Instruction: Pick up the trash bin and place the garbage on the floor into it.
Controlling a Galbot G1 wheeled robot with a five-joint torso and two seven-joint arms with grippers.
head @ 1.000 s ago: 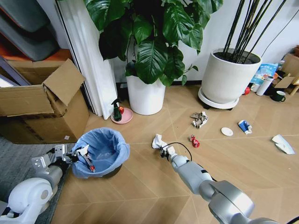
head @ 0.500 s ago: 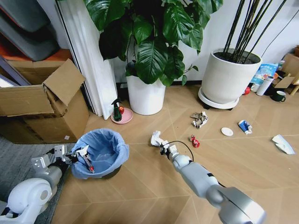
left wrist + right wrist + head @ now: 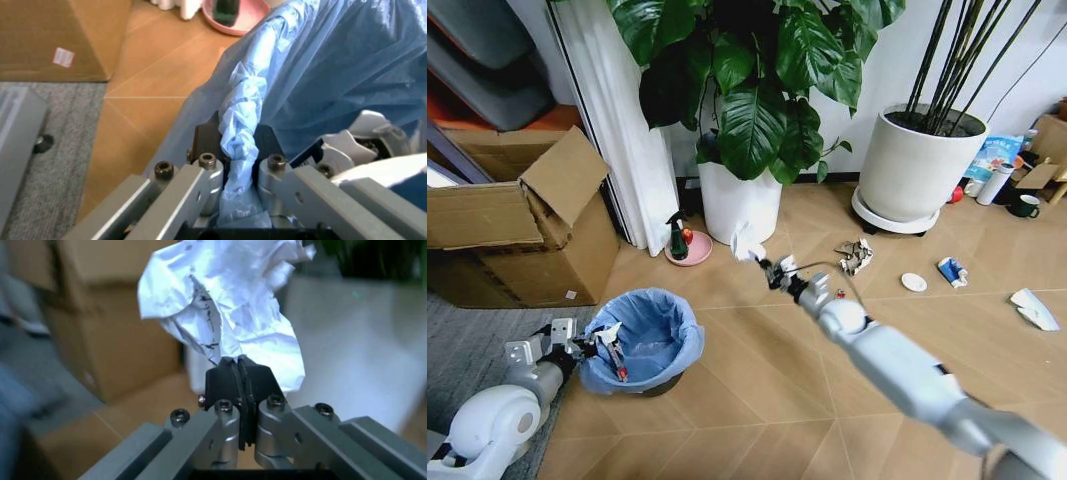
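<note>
While our left claw (image 3: 599, 345) pinches the bin (image 3: 642, 340) rim on the floor, our right claw (image 3: 762, 262) clamps a paper wad (image 3: 745, 244) aloft; we should centre it over the bin before releasing.

Head view bright and even; I see soft daylight, faint shadows under the white pots (image 3: 740, 205) on the floor (image 3: 757, 400). Straight lines bow at the edges. Right wrist view: crumpled paper (image 3: 223, 310) sharp, room behind it blurred. Left wrist view: blue bag (image 3: 320, 75) glows, slightly hazy.
</note>
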